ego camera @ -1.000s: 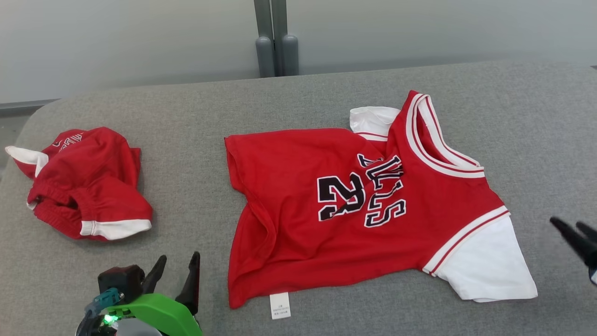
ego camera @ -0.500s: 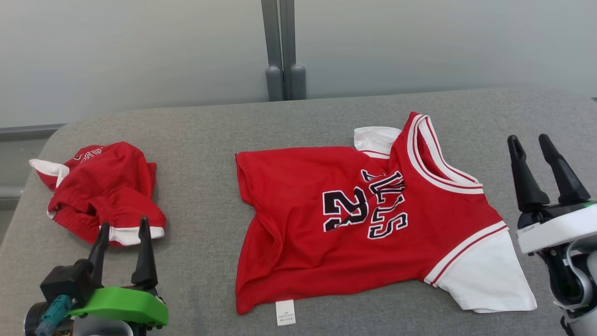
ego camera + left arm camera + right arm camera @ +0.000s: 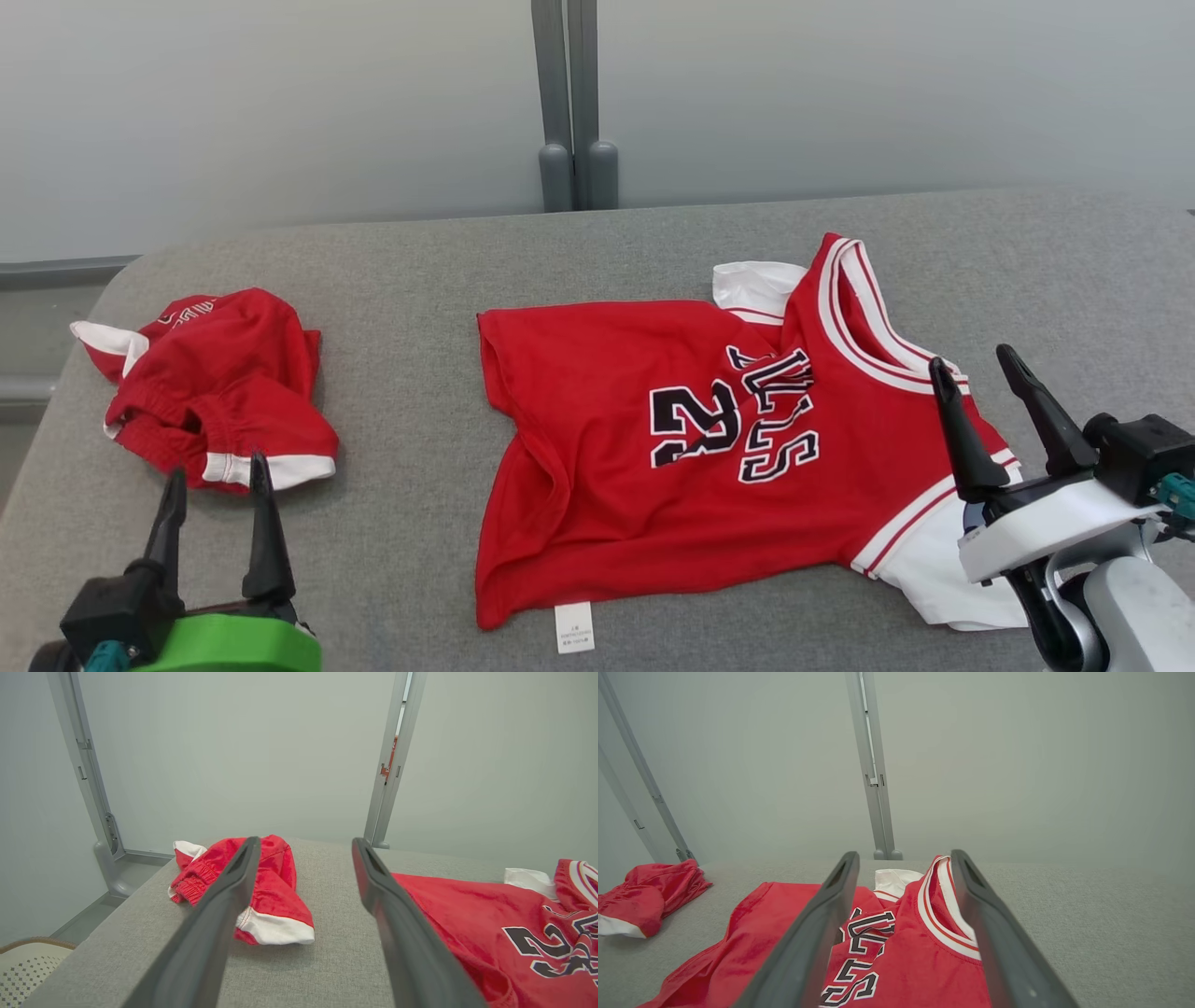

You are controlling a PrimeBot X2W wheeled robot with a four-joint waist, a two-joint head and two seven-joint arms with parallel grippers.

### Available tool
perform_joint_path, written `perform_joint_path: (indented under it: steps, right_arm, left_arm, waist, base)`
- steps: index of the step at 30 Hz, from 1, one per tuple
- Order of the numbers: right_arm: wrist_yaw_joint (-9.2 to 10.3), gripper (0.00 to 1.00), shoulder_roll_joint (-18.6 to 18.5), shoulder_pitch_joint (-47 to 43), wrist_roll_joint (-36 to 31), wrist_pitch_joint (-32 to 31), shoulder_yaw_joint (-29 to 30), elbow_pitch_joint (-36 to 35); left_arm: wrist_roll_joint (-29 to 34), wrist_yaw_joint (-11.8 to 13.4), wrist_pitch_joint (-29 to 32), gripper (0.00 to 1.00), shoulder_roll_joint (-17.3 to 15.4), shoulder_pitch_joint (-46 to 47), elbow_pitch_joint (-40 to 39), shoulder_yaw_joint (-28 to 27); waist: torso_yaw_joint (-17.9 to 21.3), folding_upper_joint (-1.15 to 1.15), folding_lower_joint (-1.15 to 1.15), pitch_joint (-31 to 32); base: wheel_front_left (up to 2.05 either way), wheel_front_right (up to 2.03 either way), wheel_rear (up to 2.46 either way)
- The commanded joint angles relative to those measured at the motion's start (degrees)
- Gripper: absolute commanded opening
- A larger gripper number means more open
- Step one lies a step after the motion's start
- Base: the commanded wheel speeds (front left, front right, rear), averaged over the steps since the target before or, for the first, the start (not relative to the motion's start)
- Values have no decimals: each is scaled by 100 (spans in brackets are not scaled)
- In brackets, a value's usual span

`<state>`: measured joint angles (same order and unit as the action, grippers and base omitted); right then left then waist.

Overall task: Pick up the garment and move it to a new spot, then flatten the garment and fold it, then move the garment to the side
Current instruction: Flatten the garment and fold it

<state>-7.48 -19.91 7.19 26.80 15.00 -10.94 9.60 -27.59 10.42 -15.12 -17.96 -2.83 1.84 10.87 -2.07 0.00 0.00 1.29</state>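
Left hand (image 3: 217, 467) spread wide, empty; right hand (image 3: 971, 357) likewise, over jersey (image 3: 607, 420).

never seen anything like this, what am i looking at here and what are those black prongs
This is a two-armed robot at a grey padded surface. The wide picture comes from a camera on its head, looking down. The black prongs are the fingers of its grippers: the left gripper at lower left, the right gripper at lower right. The other two pictures come from cameras on each wrist, looking along those fingers. On the surface lie a red and white jersey, spread out but wrinkled, and crumpled red shorts to its left. Both grippers are open and hold nothing.
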Motion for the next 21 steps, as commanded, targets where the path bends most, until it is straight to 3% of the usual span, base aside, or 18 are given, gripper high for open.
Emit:
perform_joint_path:
  steps: [1,9,21]
  right_arm:
    - [-3,100,53,-122,-100,18,1,-26]
    - [-3,100,76,-92,-343,19,67,-2]
    - [-3,100,83,-16,-266,20,16,38]
  left_arm:
    - [87,-103,-1,100,98,-110,62,-57]
    - [379,-473,-2,100,517,-209,191,-466]
    - [738,-832,-1,100,830,-130,304,-747]
  waist:
    - [18,0,0,-1]
    - [80,0,0,-36]
    - [42,0,0,-61]
  base:
    - [0,0,0]
    - [0,0,0]
    - [0,0,0]
